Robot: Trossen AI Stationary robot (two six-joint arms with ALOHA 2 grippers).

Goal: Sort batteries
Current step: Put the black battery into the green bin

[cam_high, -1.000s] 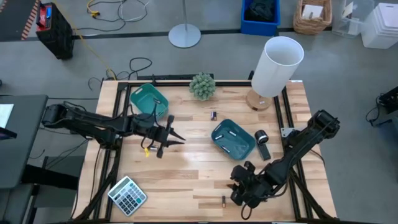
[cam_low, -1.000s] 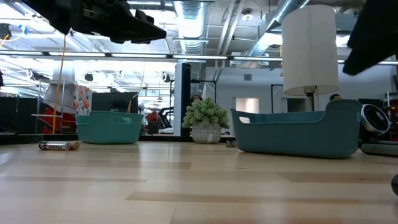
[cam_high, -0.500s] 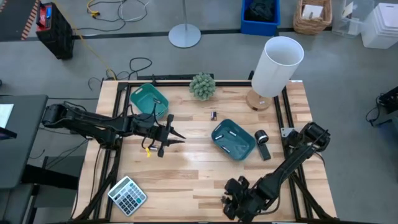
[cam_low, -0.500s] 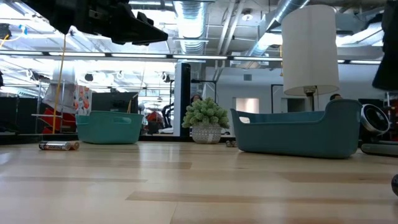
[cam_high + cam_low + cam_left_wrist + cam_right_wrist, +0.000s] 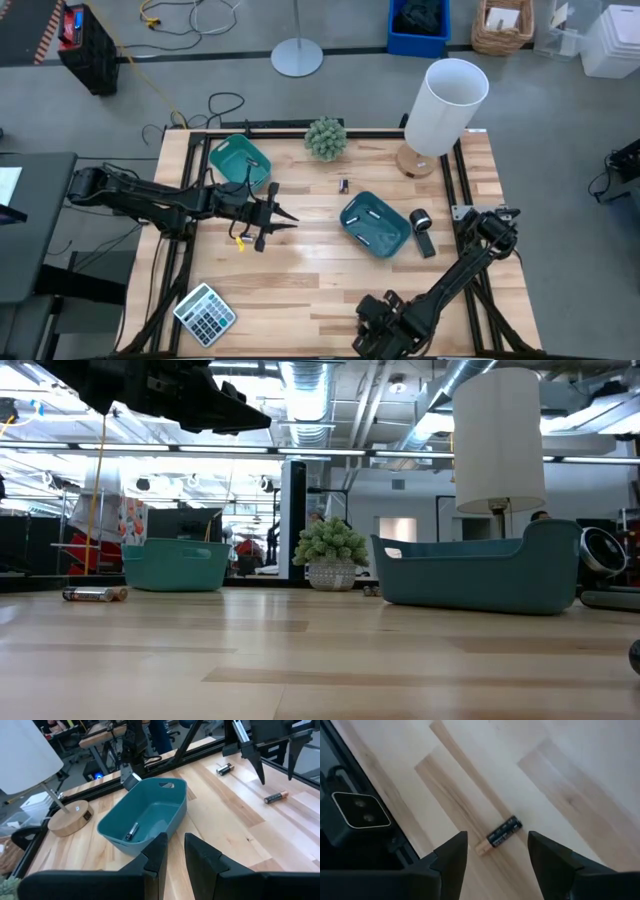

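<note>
My right gripper (image 5: pixel 499 851) is open and hovers over the table's near edge (image 5: pixel 375 325). Its fingers stand on either side of a dark battery with a tan end (image 5: pixel 499 834), which lies flat on the wood. My left gripper (image 5: pixel 176 840) hangs above the table's left-middle (image 5: pixel 285 221), its fingers a narrow gap apart and holding nothing. A yellowish battery (image 5: pixel 238 241) lies below it. Another battery (image 5: pixel 343 185) lies toward the far side. The right teal tray (image 5: pixel 150 805) holds one battery (image 5: pixel 131 831). A second teal tray (image 5: pixel 240 160) stands far left.
A grey calculator (image 5: pixel 205 313) lies at the near left. A black-and-silver gadget (image 5: pixel 422 230) lies right of the right tray. A white lamp (image 5: pixel 445 105) and a small plant (image 5: pixel 325 138) stand at the far edge. The low camera (image 5: pixel 360 810) sits at the near edge.
My right gripper has moved toward the table's near edge and leftward, coming over the battery that lies there. It has dropped out of the low view.
</note>
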